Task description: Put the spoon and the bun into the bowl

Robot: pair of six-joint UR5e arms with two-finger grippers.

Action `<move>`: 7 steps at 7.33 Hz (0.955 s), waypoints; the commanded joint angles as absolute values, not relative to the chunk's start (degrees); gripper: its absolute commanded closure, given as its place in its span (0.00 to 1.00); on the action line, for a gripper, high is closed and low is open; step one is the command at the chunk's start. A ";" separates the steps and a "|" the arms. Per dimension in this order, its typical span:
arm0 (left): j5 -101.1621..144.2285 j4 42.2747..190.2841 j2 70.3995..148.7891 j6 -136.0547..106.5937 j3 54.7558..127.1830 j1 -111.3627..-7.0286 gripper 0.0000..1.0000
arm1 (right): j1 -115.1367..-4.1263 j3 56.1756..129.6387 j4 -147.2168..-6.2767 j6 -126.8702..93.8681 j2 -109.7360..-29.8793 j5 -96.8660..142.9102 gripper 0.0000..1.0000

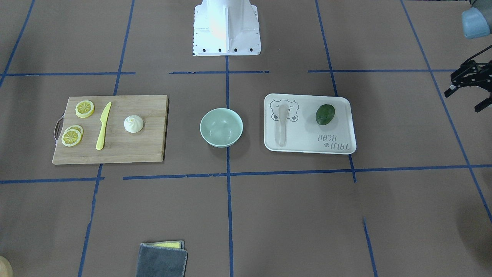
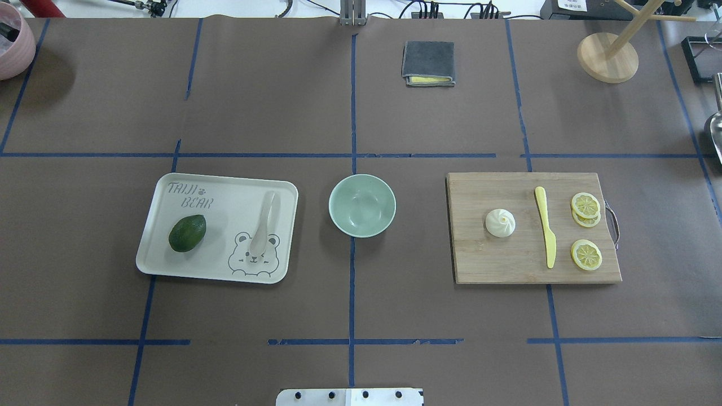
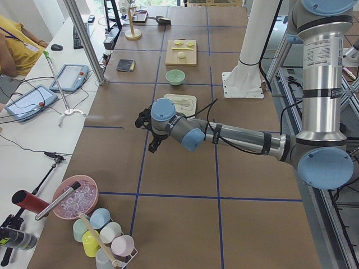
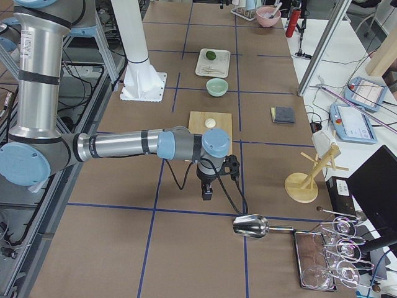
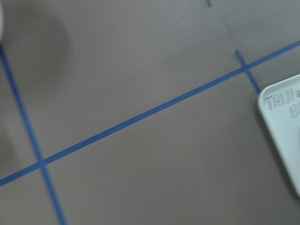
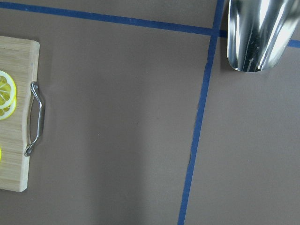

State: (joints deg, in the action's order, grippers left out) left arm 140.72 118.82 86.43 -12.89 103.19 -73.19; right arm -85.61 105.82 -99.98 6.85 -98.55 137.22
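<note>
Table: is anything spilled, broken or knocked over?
Nothing stands out. The bowl sits upright and empty, the spoon lies flat on the tray, and the bun sits peak-up on the cutting board.

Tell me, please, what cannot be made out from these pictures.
Right gripper: shows only in the exterior right view, though there it can be seen to be open.
Left gripper: partly cut off by the front-facing view's right edge.
Tray: blurred in the left wrist view, mostly cut off by its right edge.
Metal scoop: handle cut off by the right wrist view's top edge.
Bun: too small in the exterior left view to show its pleats.
</note>
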 commanded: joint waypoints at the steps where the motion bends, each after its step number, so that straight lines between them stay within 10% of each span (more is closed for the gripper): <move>1: 136.44 122.96 92.95 -30.34 103.10 -62.88 0.00 | -85.61 105.82 -99.93 6.94 -98.53 137.46 0.00; 7: 111.99 105.57 116.87 -52.81 98.19 -35.10 0.01 | -85.61 105.73 -99.93 7.12 -98.53 139.47 0.00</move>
State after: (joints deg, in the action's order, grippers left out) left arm 116.03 109.87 112.04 -50.97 100.07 -39.82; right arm -85.60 105.73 -99.93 7.11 -98.52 138.69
